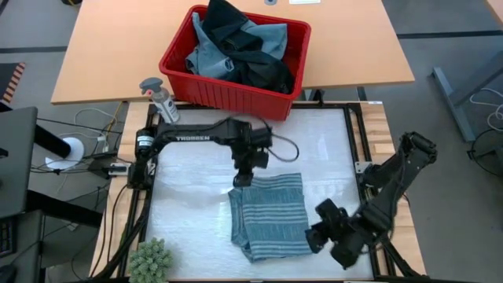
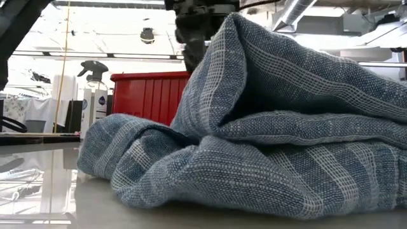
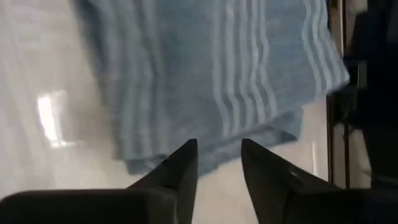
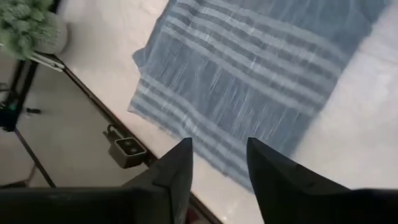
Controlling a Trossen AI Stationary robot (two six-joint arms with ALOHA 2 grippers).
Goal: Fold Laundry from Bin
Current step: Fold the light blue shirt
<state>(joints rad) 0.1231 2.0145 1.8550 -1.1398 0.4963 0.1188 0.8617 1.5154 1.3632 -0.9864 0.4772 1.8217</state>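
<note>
A grey-blue striped cloth [image 1: 269,214] lies folded in several layers on the white work surface, bulging up in the low view [image 2: 254,140]. My left gripper [image 1: 242,182] hovers above the cloth's far left corner, open and empty [image 3: 217,146]. My right gripper [image 1: 313,236] hangs open just off the cloth's near right edge with nothing between its fingers [image 4: 219,146]. The red bin [image 1: 228,94] stands at the far side on the wooden table. It holds more laundry [image 1: 236,47], light blue and black, heaped over its rim.
A spray bottle [image 1: 159,98] stands left of the bin. A small green plant [image 1: 149,259] sits at the near left corner. A black frame [image 1: 357,149] runs along the work surface's right edge. Bare white surface [image 1: 189,212] lies left of the cloth.
</note>
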